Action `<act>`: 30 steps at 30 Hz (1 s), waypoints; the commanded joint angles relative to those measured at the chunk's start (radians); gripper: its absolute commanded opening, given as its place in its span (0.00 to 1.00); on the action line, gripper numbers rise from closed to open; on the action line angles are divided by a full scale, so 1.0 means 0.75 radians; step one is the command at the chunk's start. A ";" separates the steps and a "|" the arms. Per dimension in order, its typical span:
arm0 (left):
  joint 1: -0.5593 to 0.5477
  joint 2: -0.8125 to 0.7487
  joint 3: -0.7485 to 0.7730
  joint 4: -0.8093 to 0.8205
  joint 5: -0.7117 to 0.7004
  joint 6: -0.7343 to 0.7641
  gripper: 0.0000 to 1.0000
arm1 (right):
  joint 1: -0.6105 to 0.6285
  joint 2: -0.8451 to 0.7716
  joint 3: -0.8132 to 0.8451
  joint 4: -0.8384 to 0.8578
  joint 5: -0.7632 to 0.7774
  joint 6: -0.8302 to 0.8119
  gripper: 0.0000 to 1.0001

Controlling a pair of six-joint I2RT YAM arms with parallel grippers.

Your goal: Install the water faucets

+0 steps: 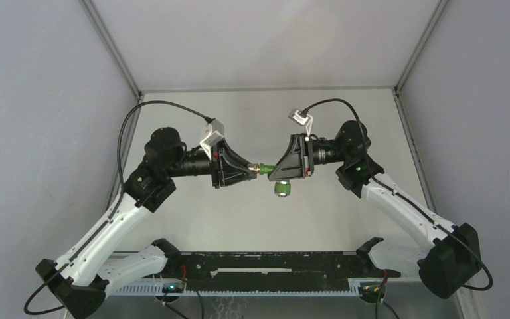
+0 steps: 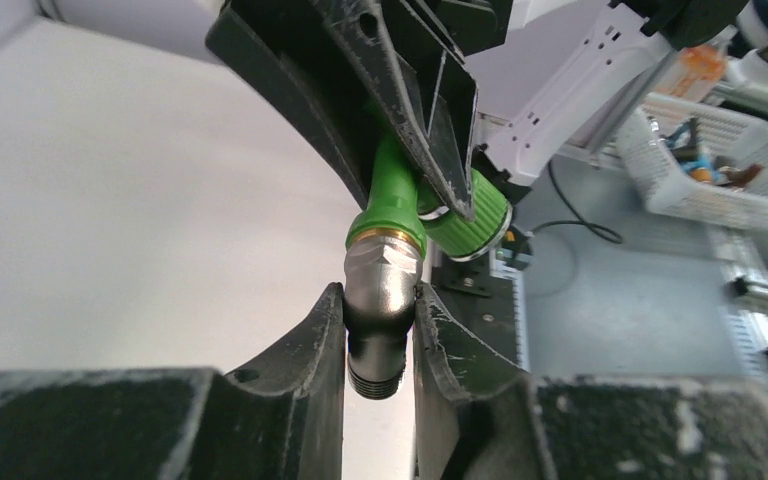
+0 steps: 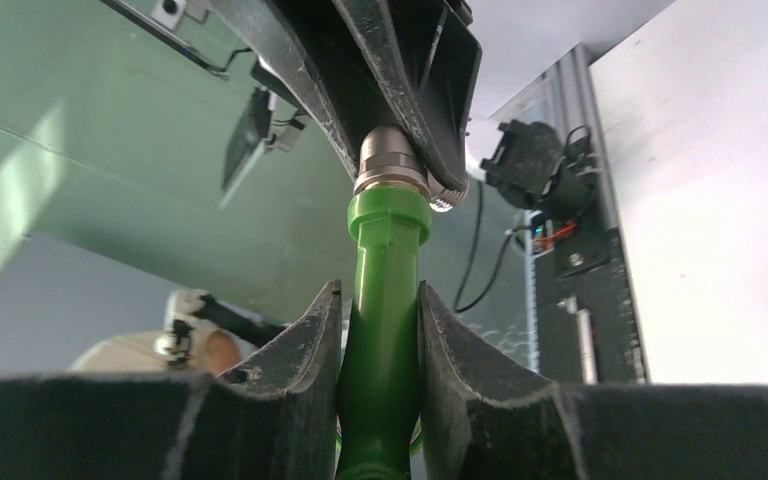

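Green plastic round-knobbed tap (image 3: 388, 250) hangs in mid-air, clamped by the right gripper (image 3: 380, 300). The left gripper (image 2: 380, 305) pinches its grey metal elbow fitting (image 2: 385, 275), which meets the tap's collar. Joining the two seems to be the step in hand; the next move calls for twisting them together with their axes aligned.

The tap (image 3: 385, 300) is bright glossy green. Its ribbed knob (image 2: 472, 222) is the same green with a thin pale rim, and a narrow brass-gold ring (image 2: 385, 236) borders the elbow fitting (image 2: 378, 300), which is dull silver-grey metal darkening to near black at its threaded end. The left gripper (image 1: 252, 169) and right gripper (image 1: 273, 171) are matte black, their fingers (image 2: 310, 350) flecked with pale dusty scuffs, and the arms (image 1: 106, 229) are white with black joints. The table (image 1: 239, 113) is plain off-white and the walls (image 1: 40, 100) are pale blue-grey.
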 commanded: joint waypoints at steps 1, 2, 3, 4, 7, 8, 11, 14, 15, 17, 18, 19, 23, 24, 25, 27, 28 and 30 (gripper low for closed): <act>-0.057 0.023 -0.115 0.007 -0.164 0.278 0.00 | 0.005 0.033 0.098 0.400 -0.022 0.444 0.00; -0.066 0.019 -0.120 -0.007 -0.179 0.321 0.00 | -0.002 0.054 0.099 0.418 -0.037 0.492 0.00; -0.077 0.014 -0.120 -0.026 -0.197 0.364 0.00 | -0.012 0.066 0.099 0.425 -0.046 0.537 0.00; -0.088 0.008 -0.121 -0.044 -0.218 0.426 0.00 | -0.023 0.078 0.099 0.440 -0.054 0.577 0.00; -0.133 -0.022 -0.147 -0.083 -0.309 0.609 0.00 | -0.057 0.111 0.099 0.428 -0.066 0.673 0.00; -0.152 -0.038 -0.162 -0.090 -0.352 0.674 0.00 | -0.070 0.119 0.098 0.397 -0.066 0.685 0.00; -0.207 -0.076 -0.204 -0.091 -0.474 0.836 0.00 | -0.093 0.148 0.099 0.272 -0.069 0.695 0.00; -0.268 -0.094 -0.252 -0.094 -0.607 0.994 0.00 | -0.106 0.185 0.099 0.169 -0.078 0.715 0.00; -0.289 -0.095 -0.266 -0.088 -0.653 1.036 0.00 | -0.106 0.197 0.098 0.157 -0.076 0.730 0.00; -0.327 -0.100 -0.292 -0.070 -0.741 1.102 0.00 | -0.108 0.213 0.099 0.143 -0.067 0.761 0.00; -0.344 -0.104 -0.308 -0.052 -0.786 1.126 0.00 | -0.113 0.222 0.098 0.135 -0.064 0.775 0.00; -0.359 -0.109 -0.327 -0.027 -0.829 1.145 0.00 | -0.117 0.230 0.090 0.139 -0.055 0.796 0.00; -0.421 -0.139 -0.404 0.078 -0.974 1.247 0.00 | -0.124 0.287 -0.022 0.292 -0.011 1.013 0.00; -0.455 -0.143 -0.428 0.111 -1.024 1.279 0.00 | -0.126 0.313 -0.051 0.350 -0.009 1.075 0.00; -0.480 -0.146 -0.447 0.122 -1.071 1.325 0.00 | -0.128 0.332 -0.076 0.395 -0.007 1.127 0.00; -0.531 -0.148 -0.482 0.161 -1.160 1.384 0.00 | -0.140 0.356 -0.113 0.452 0.006 1.201 0.00; -0.557 -0.147 -0.503 0.184 -1.195 1.419 0.00 | -0.148 0.364 -0.125 0.449 0.013 1.214 0.00; -0.617 -0.141 -0.566 0.263 -1.277 1.503 0.00 | -0.172 0.369 -0.152 0.411 0.035 1.209 0.00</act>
